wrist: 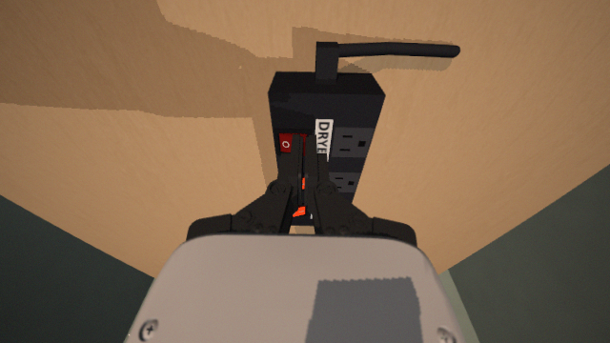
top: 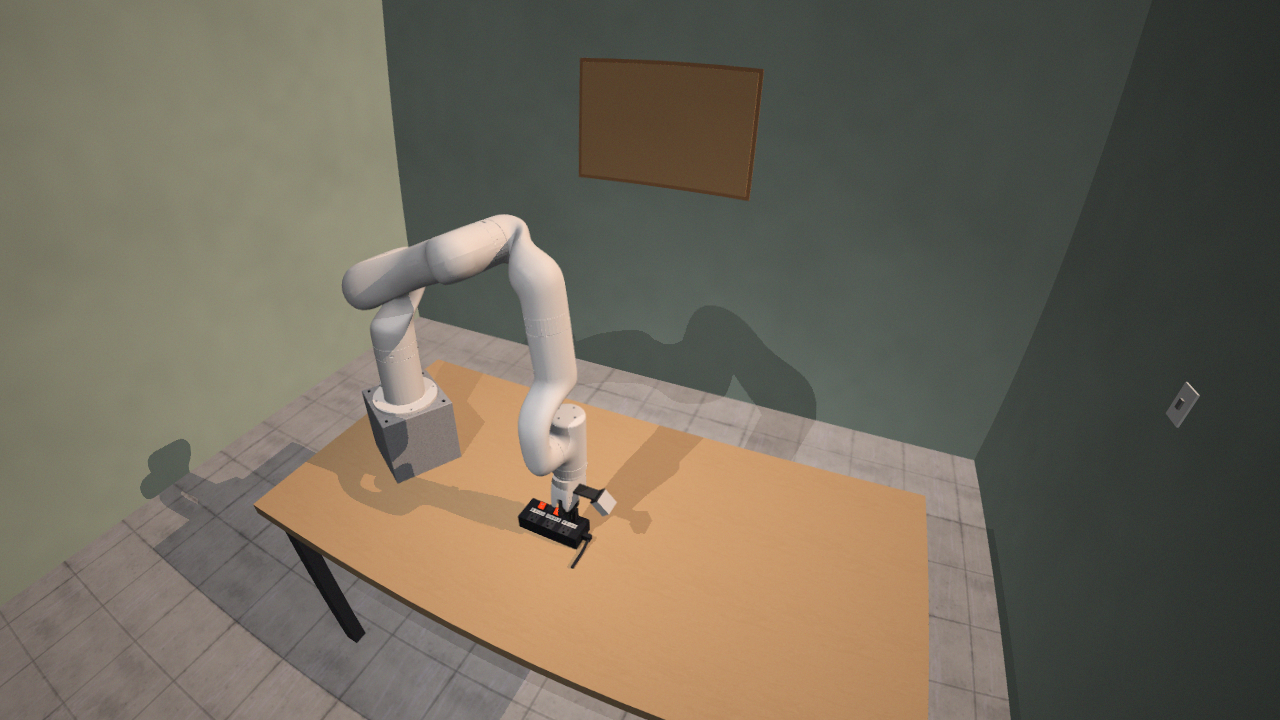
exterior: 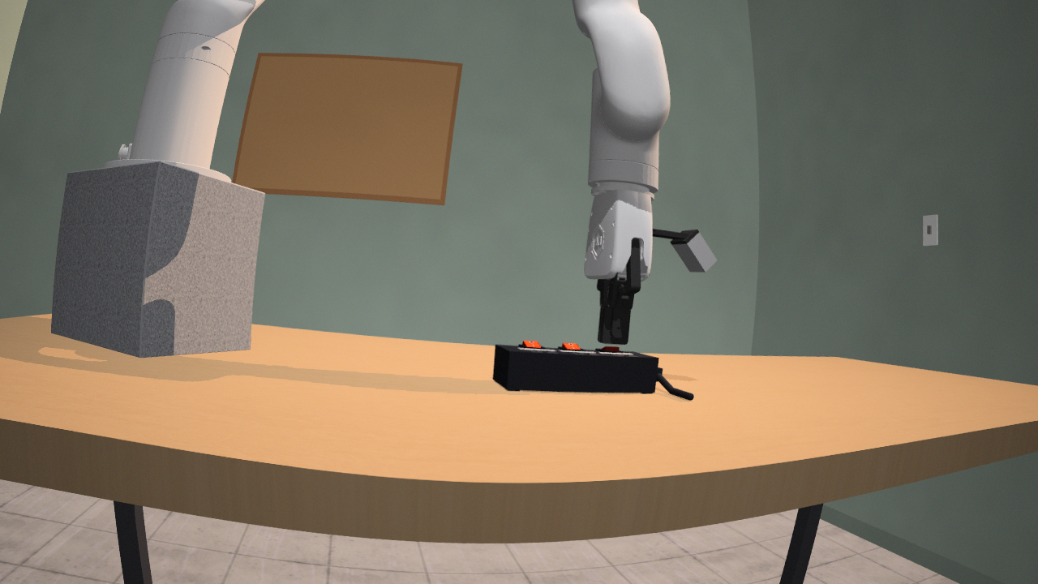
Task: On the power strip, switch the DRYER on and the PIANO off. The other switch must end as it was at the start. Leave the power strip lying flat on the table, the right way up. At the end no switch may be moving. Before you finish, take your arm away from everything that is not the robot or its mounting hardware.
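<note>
The wooden table (exterior: 362, 435) carries the white arm (top: 537, 304) on its grey stone block (exterior: 145, 254), and near the table's middle the black power strip (exterior: 573, 370) lies flat, right way up. The gripper (exterior: 613, 335) hangs point-down over the strip's cord end — fingers pressed together, gripping nothing — just above the dark red DRYER switch (wrist: 285, 143). The two other switches (exterior: 532, 343) glow bright orange. The short black cord (wrist: 396, 50) bends off along the table.
</note>
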### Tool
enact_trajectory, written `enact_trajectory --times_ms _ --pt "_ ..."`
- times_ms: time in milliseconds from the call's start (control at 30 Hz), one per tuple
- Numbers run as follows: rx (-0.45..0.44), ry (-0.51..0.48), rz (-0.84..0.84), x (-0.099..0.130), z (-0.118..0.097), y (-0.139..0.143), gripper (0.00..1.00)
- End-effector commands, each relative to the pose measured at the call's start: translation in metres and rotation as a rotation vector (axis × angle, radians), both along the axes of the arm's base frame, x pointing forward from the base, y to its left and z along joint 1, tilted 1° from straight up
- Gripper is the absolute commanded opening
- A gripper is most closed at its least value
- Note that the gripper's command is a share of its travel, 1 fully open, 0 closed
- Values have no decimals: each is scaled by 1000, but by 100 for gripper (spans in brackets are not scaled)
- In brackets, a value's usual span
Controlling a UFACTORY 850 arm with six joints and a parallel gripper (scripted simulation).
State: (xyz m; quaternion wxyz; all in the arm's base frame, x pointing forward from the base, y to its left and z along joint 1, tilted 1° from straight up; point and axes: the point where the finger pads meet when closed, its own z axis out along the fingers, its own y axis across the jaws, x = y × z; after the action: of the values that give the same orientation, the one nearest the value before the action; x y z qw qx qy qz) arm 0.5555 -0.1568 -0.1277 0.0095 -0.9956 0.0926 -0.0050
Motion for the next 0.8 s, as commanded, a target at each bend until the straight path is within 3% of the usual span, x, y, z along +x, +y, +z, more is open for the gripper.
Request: enact_trajectory --times_ms 0,767 --pt "-1 -2 0 1 0 0 0" --pt "-1 -2 0 1 -7 0 0"
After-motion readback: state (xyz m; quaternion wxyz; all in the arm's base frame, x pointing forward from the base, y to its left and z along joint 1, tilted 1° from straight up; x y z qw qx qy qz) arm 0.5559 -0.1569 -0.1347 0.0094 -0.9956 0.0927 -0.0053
